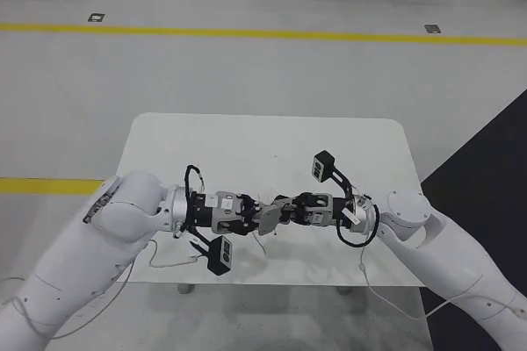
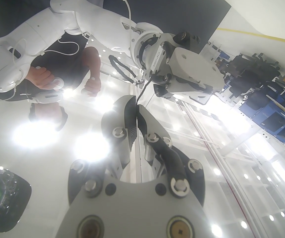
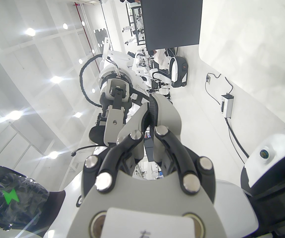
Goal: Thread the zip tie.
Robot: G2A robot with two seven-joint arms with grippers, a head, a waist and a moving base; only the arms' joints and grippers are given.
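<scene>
Seen from above, the left hand and right hand meet tip to tip over the near middle of the desk. In the left wrist view, the left hand is clamped tight on a thin dark zip tie that runs toward the right hand. In the right wrist view, the right hand is closed too; what it grips I cannot tell.

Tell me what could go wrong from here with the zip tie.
Slipping: the left gripper pinches the thin black zip tie right at its tips, so the tie may twist or slide out.
Collision: the right gripper sits very close to the left one above the table, so a slightly misaligned move could knock them together.
</scene>
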